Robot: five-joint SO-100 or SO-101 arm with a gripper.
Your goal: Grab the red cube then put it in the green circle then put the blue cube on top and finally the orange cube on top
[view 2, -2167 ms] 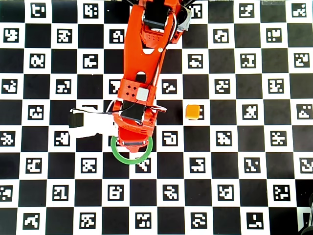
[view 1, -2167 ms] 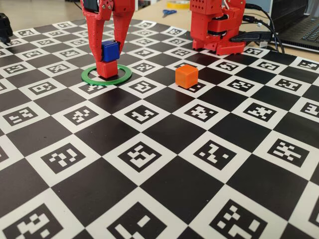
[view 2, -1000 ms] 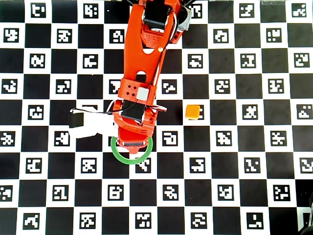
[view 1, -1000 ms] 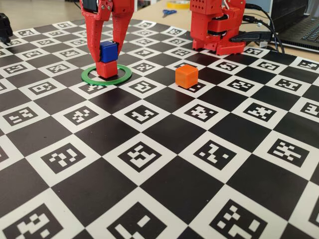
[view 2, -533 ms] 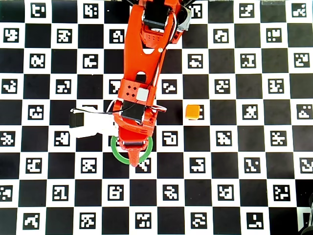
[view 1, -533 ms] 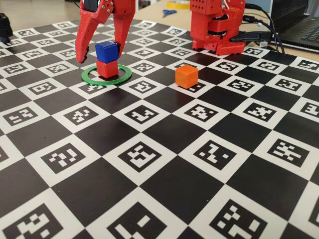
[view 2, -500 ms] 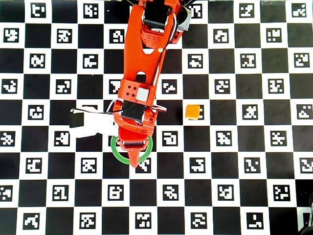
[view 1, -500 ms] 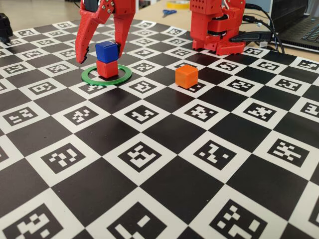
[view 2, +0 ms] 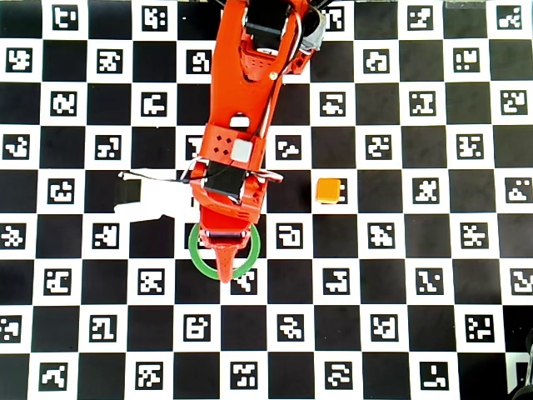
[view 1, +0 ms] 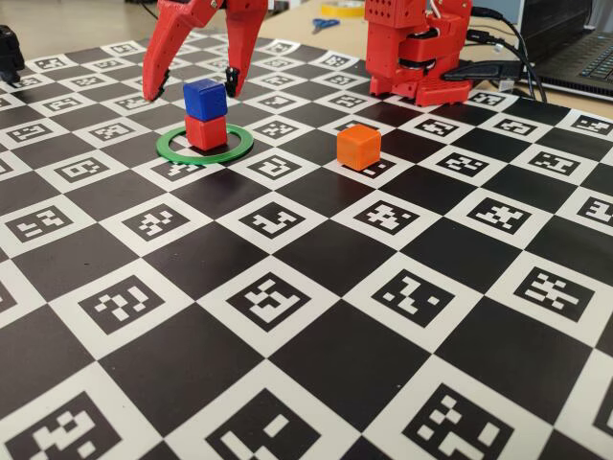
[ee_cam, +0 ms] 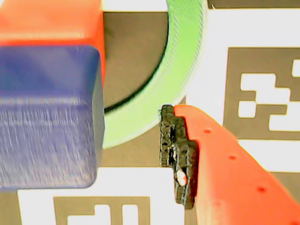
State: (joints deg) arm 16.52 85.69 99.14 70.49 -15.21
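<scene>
Since half a second ago the gripper [view 1: 192,88] has risen, jaws spread apart and empty, flanking the blue cube [view 1: 205,99] stacked on the red cube [view 1: 206,131] inside the green circle [view 1: 239,146]. Overhead, the arm [view 2: 241,108] hides both cubes. Well apart, the orange cube [view 1: 358,147] sits on the checkered mat [view 1: 316,297].

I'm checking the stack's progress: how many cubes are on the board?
3. The red cube sits inside the green circle, the blue cube rests on top of it, and the orange cube stands alone to their right in the fixed view. None seems hidden.
</scene>
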